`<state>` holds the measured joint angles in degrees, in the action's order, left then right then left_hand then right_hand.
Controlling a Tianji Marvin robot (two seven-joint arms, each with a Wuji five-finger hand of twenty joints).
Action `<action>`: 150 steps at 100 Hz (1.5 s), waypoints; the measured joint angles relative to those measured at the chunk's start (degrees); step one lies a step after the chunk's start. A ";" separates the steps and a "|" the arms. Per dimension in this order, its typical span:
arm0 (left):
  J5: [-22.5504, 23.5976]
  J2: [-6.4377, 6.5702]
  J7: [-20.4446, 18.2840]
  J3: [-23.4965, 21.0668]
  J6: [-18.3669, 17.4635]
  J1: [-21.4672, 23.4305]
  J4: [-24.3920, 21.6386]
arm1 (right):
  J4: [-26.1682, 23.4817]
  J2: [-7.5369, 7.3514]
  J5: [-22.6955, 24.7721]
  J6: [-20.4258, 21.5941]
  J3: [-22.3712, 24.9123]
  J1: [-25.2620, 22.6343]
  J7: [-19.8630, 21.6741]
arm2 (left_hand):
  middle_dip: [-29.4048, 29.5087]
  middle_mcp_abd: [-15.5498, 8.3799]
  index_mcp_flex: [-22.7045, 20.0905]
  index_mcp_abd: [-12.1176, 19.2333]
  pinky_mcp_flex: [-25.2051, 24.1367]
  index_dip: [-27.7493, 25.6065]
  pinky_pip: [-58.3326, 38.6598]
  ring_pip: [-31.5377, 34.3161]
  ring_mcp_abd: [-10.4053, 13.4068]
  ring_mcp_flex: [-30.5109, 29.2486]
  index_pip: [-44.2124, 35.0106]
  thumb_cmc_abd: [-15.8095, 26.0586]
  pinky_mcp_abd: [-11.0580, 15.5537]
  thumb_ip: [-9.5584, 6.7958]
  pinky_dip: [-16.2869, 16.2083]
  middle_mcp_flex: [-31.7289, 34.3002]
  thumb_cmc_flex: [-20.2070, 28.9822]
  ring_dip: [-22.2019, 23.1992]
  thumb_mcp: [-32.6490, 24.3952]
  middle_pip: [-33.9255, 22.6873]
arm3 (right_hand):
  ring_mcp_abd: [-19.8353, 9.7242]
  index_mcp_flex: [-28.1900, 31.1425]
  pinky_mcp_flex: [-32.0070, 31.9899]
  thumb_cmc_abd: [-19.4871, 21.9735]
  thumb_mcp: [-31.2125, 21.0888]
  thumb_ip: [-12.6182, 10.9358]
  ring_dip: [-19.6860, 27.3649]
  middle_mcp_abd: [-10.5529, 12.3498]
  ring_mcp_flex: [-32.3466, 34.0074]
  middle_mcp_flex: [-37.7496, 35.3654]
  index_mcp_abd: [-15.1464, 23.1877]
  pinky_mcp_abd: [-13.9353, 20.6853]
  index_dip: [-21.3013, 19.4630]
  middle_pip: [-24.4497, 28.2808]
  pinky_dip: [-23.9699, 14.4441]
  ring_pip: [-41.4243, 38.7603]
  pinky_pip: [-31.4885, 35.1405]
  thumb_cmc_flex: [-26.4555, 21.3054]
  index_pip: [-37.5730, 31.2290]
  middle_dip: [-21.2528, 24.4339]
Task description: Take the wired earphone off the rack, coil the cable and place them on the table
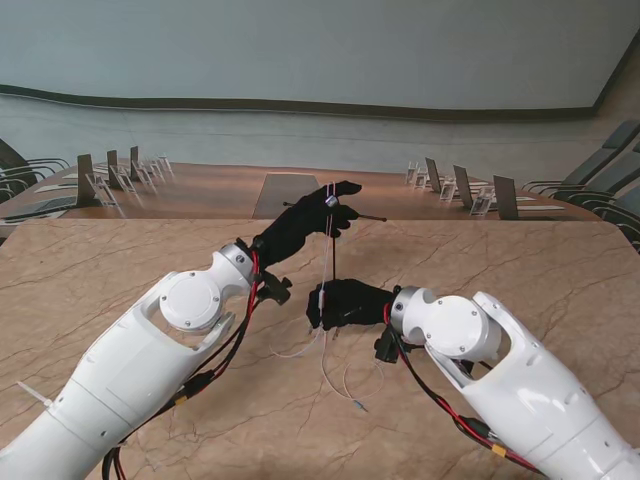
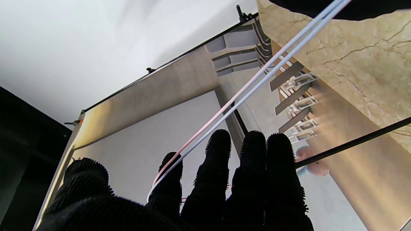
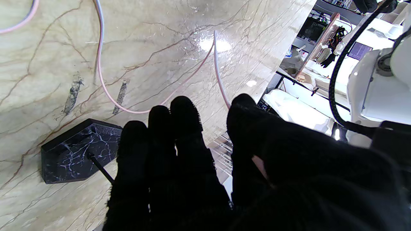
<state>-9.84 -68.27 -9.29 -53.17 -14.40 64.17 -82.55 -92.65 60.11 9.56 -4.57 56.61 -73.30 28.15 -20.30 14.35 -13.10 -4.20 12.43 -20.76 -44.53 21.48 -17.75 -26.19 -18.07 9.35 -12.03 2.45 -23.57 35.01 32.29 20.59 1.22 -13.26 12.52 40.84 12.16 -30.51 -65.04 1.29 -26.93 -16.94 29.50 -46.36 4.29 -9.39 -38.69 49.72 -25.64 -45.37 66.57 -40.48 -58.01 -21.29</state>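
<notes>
**Earphone cable stretched between my two hands at the rack**

My left hand (image 1: 305,225) is raised at the top of the rack (image 1: 333,255), fingers part open against the earphone cable (image 1: 327,300) near its crossbar. My right hand (image 1: 345,303), lower and nearer to me, pinches the same cable. Its slack end trails in loops on the marble table (image 1: 120,260), beside the rack's dark base (image 3: 74,150).

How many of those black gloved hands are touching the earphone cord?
2. The left hand touches the cord up high by the rack's top; the right hand grips it lower, nearer to me. Loose cord trails onto the table.
</notes>
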 measured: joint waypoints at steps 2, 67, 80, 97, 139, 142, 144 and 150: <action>-0.09 -0.03 0.01 0.03 0.01 -0.04 0.00 | 0.00 0.00 0.00 -0.01 0.02 0.00 0.00 | 0.00 0.01 0.36 0.01 0.37 0.00 -0.20 0.33 -0.10 -0.50 0.00 0.01 -0.17 0.00 0.00 -0.78 0.01 0.00 0.00 0.00 | 0.08 0.00 0.00 0.00 -0.03 0.00 0.00 -0.08 0.00 0.00 -0.01 -0.19 0.00 0.00 0.00 0.00 0.01 0.00 0.00 0.00; -3.74 -1.40 1.51 0.60 -2.41 -2.16 1.62 | -0.52 0.15 0.11 -0.32 1.21 0.13 -0.48 | 0.47 0.04 0.57 0.05 0.85 -0.01 -0.24 1.05 -0.43 -0.68 0.00 0.65 -0.57 0.00 0.53 -1.57 2.16 -0.14 0.00 -0.39 | 1.14 0.89 0.64 -1.35 -1.48 -0.01 -0.01 -0.96 0.60 -1.03 -0.90 -1.46 0.00 0.10 0.02 -0.11 0.63 0.06 0.00 0.00; -4.03 -1.41 0.58 0.63 -2.70 -3.24 2.23 | -1.30 0.12 0.02 -1.19 1.32 0.26 -0.17 | 0.51 0.04 0.57 0.05 0.69 -0.01 -0.20 0.69 -0.43 -0.68 0.00 0.65 -0.57 0.00 0.55 -1.09 2.16 -0.18 0.00 -0.40 | 1.18 0.93 0.65 -1.38 -1.78 -0.01 -0.01 -0.99 0.60 -1.04 -1.18 -1.50 0.00 0.10 0.04 -0.11 0.65 0.06 0.00 0.00; -4.00 -1.41 0.37 0.62 -3.35 -4.15 2.79 | -2.32 0.11 -0.31 -1.90 1.34 0.52 0.05 | 0.89 0.04 0.43 0.05 0.67 -0.01 -0.03 0.64 -0.43 -0.68 0.00 0.65 -0.49 0.00 0.58 -0.48 2.18 -0.24 0.00 -0.42 | 1.25 1.14 0.66 -1.73 -1.97 -0.01 -0.01 -1.02 0.60 -1.04 -1.23 -1.76 0.00 0.10 0.13 -0.12 0.74 0.06 0.00 0.00; -3.31 -1.47 -0.19 0.85 -3.61 -6.22 4.97 | -2.92 0.21 -0.74 -2.28 1.53 0.93 -0.26 | 0.89 0.04 -1.20 0.05 -0.06 -0.01 0.72 -0.47 -0.29 -0.65 0.00 0.65 -0.27 0.00 1.13 0.16 3.19 -0.72 0.00 -0.43 | 1.48 1.16 1.23 -1.74 -1.98 -0.01 -0.01 -1.08 1.26 -1.73 -1.25 -2.07 0.00 0.13 0.61 -0.70 1.04 0.06 0.00 0.00; -3.24 -1.51 -0.15 1.02 -3.44 -6.37 5.23 | -2.92 0.22 -0.80 -2.29 1.53 0.93 -0.26 | 0.89 0.04 -1.20 0.05 -0.15 -0.02 0.94 -0.48 -0.28 -0.65 0.00 0.65 -0.25 0.00 1.15 0.17 3.20 -0.72 0.00 -0.43 | 1.48 1.16 1.23 -1.74 -1.98 -0.01 -0.01 -1.08 1.26 -1.73 -1.26 -2.07 0.00 0.13 0.61 -0.70 1.04 0.06 0.00 0.00; -3.21 -1.54 -0.13 1.18 -3.35 -6.50 5.45 | -2.92 0.22 -0.83 -2.29 1.53 0.94 -0.27 | 0.89 0.04 -1.20 0.05 -0.17 -0.02 0.96 -0.48 -0.26 -0.65 0.00 0.65 -0.25 0.00 1.18 0.17 3.20 -0.72 0.00 -0.43 | 1.48 1.16 1.24 -1.74 -1.98 -0.01 -0.01 -1.08 1.26 -1.73 -1.26 -2.07 0.00 0.13 0.61 -0.70 1.04 0.07 0.00 0.00; -3.18 -1.67 -0.09 1.62 -3.22 -6.87 6.15 | -2.93 0.23 -0.84 -2.32 1.53 0.94 -0.27 | 0.89 0.04 -1.20 0.05 -0.27 -0.02 0.98 -0.48 -0.26 -0.65 0.00 0.65 -0.23 0.00 1.20 0.17 3.47 -0.72 0.00 -0.43 | 1.49 1.16 1.24 -1.74 -1.99 -0.01 -0.01 -1.08 1.26 -1.73 -1.26 -2.07 0.00 0.13 0.61 -0.70 1.04 0.07 0.00 0.00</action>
<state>-13.03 -69.94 -9.38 -51.54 -17.62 57.31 -76.40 -95.57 60.33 8.72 -6.89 58.14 -72.36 27.88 -19.42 14.39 -14.31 -4.16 12.16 -20.78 -43.55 21.00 -18.02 -26.84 -18.07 10.00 -12.26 2.45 -22.37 35.18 35.75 19.86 1.22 -13.68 14.00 42.01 13.41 -32.26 -67.03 1.29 -26.94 -18.02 30.76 -48.09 3.03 -11.45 -38.69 49.84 -25.03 -46.07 67.61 -40.42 -58.01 -21.29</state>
